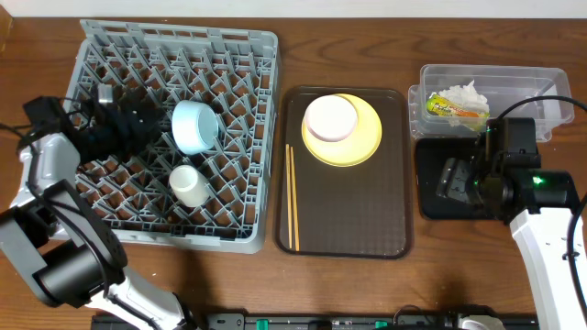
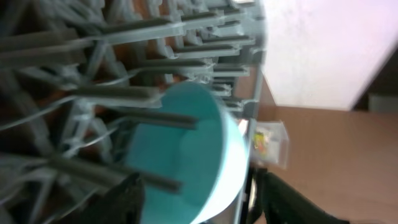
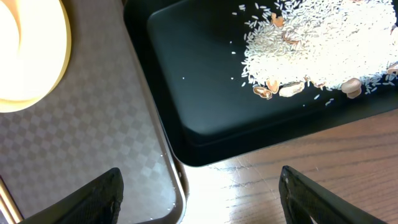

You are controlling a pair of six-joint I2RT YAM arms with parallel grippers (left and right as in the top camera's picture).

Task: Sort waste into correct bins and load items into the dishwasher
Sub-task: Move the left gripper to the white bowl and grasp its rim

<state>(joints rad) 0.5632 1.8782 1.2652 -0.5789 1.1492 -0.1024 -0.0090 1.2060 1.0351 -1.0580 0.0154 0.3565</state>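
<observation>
Two sets of jaws stood wide. The left gripper faced the light-blue bowl, tipped on its side inside the square grey plastic dish rack; contact could not be told. A small white cup lay at the bowl's 6 o'clock. The right gripper hung empty over the glossy black rectangular tray, with beige food crumbs at 1 o'clock.

Table: brown wood grain, all I see underneath.
Beyond the table's far edge: I read a pale wall.
Light: bright sheen on the table's wood.
</observation>
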